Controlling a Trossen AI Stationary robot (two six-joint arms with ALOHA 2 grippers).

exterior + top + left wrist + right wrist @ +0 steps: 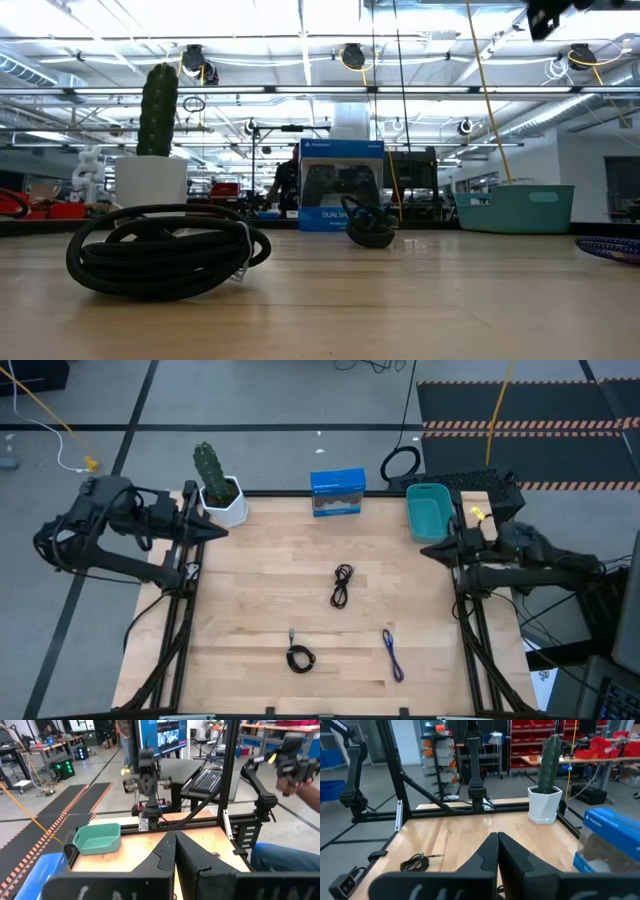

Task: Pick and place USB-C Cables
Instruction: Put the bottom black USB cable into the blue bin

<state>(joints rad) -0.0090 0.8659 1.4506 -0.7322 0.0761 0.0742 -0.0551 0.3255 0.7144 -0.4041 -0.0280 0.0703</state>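
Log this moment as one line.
stage: start, nothing picked | left gripper: shut, left edge | right gripper: shut, right edge | USB-C cables: on table | teal bin: empty

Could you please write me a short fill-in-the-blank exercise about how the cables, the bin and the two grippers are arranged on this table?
1. The number of small bundled cables lying on the wooden table is ____.
2. The thin blue-purple cable lies nearest the table's ____ arm.
3. The teal plastic bin holds ____ cables.
4. The left gripper and the right gripper both have their fingers ____.

Missing words: three; right; no; shut
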